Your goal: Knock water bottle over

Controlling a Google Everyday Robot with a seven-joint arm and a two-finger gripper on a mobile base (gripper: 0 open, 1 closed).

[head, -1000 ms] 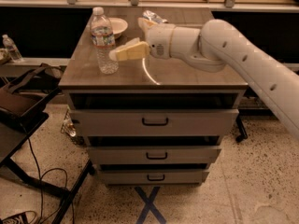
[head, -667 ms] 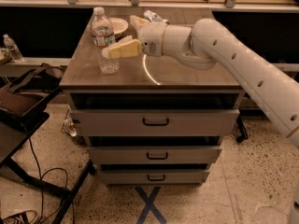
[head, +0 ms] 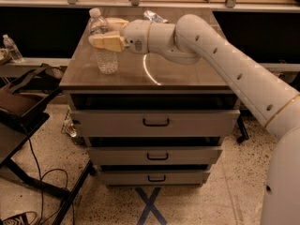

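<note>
The water bottle (head: 108, 62) is clear and ribbed with a white cap. It stands upright near the front left corner of the drawer cabinet's top (head: 187, 76). My gripper (head: 100, 31) reaches in from the right at the height of the bottle's upper half. One tan finger (head: 108, 41) lies across the front of the bottle, and the other (head: 117, 22) is behind it. The fingers are apart, with the bottle's upper part between them. The label band is hidden by the front finger.
A crumpled silvery item (head: 154, 17) lies at the back of the cabinet top. A smaller clear bottle (head: 11, 48) stands on a ledge at far left. A dark chair or bag (head: 23, 102) and cables (head: 42, 182) are at the left of the cabinet.
The gripper has moved left, from beside the bottle's right side to straddling its upper part. The bottle still stands in the same spot.
</note>
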